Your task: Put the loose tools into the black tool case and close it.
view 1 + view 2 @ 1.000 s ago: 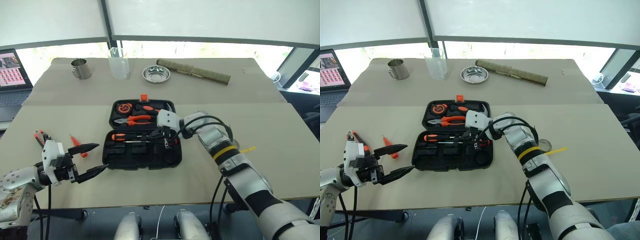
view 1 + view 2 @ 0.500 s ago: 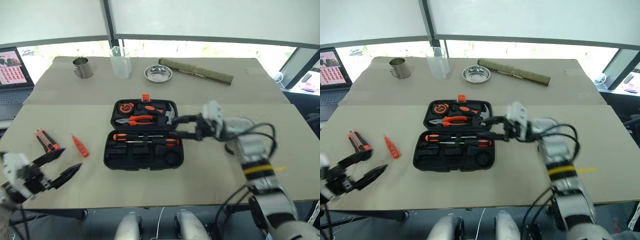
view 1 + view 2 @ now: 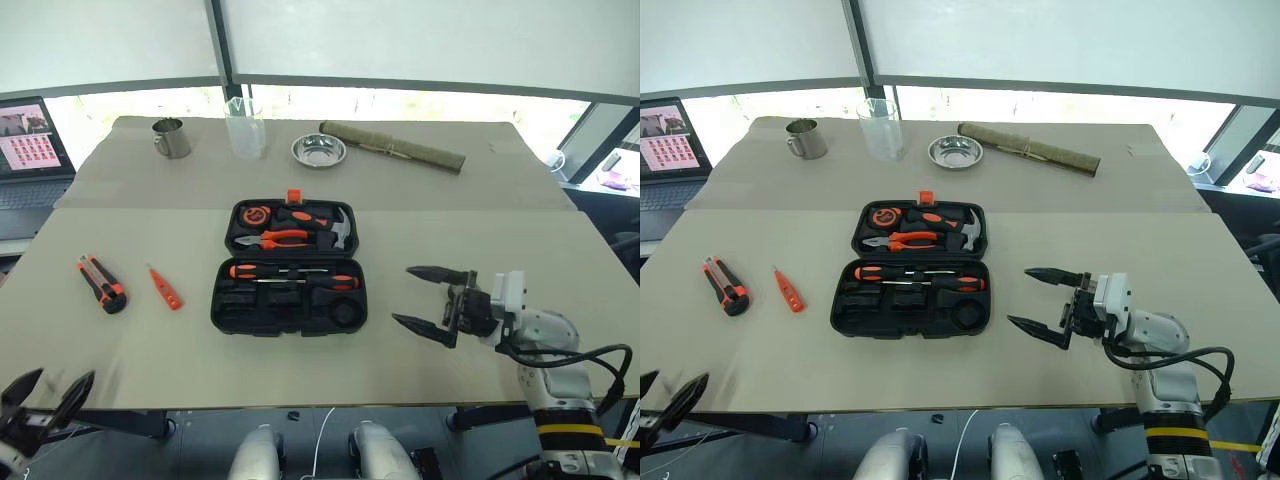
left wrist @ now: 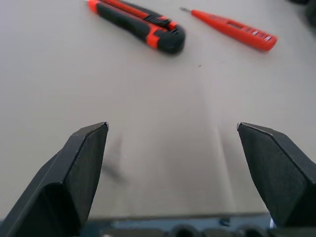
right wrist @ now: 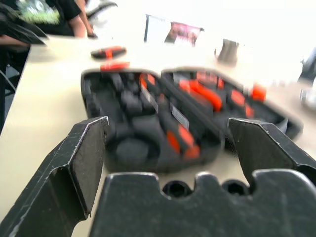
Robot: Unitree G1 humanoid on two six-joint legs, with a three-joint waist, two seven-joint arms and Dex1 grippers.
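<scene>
Midway: screwdrivers (image 3: 290,271) seated in open black tool case (image 3: 288,312). Left gripper (image 3: 45,393) and right gripper (image 3: 432,300) both spread empty. Next: fetch utility knife (image 3: 101,283) and tester screwdriver (image 3: 164,288), left of centre.

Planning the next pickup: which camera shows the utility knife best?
The left wrist view: the utility knife lies large and unblocked on the table. Both eye views show it small, left of the open case. The right wrist view gives a blurred orange shape.

Laptop (image 3: 30,150) cut off; left gripper (image 3: 45,392) partly cropped.
</scene>
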